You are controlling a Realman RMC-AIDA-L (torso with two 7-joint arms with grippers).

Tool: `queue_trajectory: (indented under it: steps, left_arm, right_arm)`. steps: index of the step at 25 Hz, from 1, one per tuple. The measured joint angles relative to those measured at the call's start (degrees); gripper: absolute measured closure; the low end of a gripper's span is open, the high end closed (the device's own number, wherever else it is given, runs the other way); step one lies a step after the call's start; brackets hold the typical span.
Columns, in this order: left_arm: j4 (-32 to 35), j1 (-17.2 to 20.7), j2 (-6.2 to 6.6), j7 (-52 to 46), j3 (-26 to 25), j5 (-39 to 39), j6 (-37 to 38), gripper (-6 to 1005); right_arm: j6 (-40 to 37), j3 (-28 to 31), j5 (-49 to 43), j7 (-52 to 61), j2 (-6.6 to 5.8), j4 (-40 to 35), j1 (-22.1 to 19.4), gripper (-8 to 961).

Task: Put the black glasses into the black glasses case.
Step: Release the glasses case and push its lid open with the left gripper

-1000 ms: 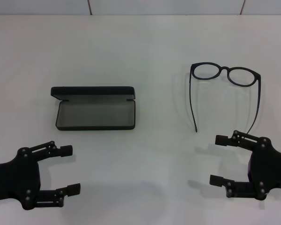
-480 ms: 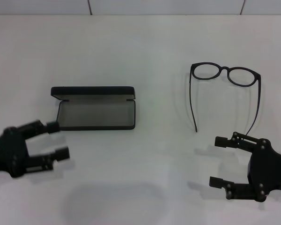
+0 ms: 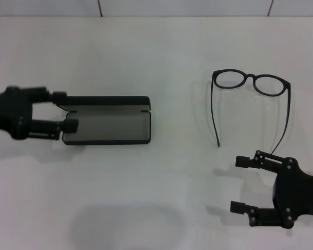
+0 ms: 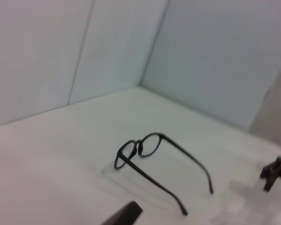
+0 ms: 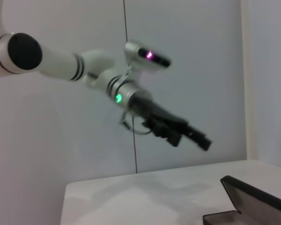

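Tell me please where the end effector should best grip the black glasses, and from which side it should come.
Probably at the bridge of the black glasses, coming from above. They lie unfolded on the table, temples pointing toward the robot, and the bridge is narrow, between the lenses. The right end effector, open, is nearest.

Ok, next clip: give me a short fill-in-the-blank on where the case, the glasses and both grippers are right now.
1. The black glasses case lies on the table with its lid ____.
2. The black glasses lie on the table with both temple arms ____, not folded.
3. The left gripper is at the ____ end of the case.
4. The right gripper hovers open, holding ____.

Missing words: open; unfolded; left; nothing
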Motion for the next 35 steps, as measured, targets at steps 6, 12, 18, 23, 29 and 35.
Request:
queue_trajectory:
  steps: [6,12,18,23,29,35]
  left_arm:
    - [14.81,-5.25,-1.74,-1.78,8.03,8.36,-0.54,118]
    - [17.97,-11.14,-1.91,-1.16,14.22,16.87,-4.08,119]
    - [18.12,-12.55,-2.36,0.26,19.54,19.89,-9.01,119]
    - [17.36,-11.55,-4.33,4.02,22.29,22.16,-15.42,119]
    - [14.90,-11.58,-6.33,5.23,23.87,27.58,-19.64,120]
    - [14.30,-11.45,-6.75,5.41,24.08,27.60,-20.61,121]
  right_arm:
    - [0.13,-0.65,-0.02,0.14,0.12,0.11,0.01,115]
    - [0.27,-2.16,-0.12,0.14,0.18,0.19,-0.16,115]
    - [0.39,-2.28,-0.10,0.08,0.31,1.25,-0.15,115]
    - [0.52,-2.23,-0.05,0.01,0.33,1.62,-0.10,115]
    - [1.02,-2.24,-0.01,0.26,0.33,1.67,0.02,115]
    - [1.35,-2.25,-0.01,0.38,0.33,1.71,0.02,115]
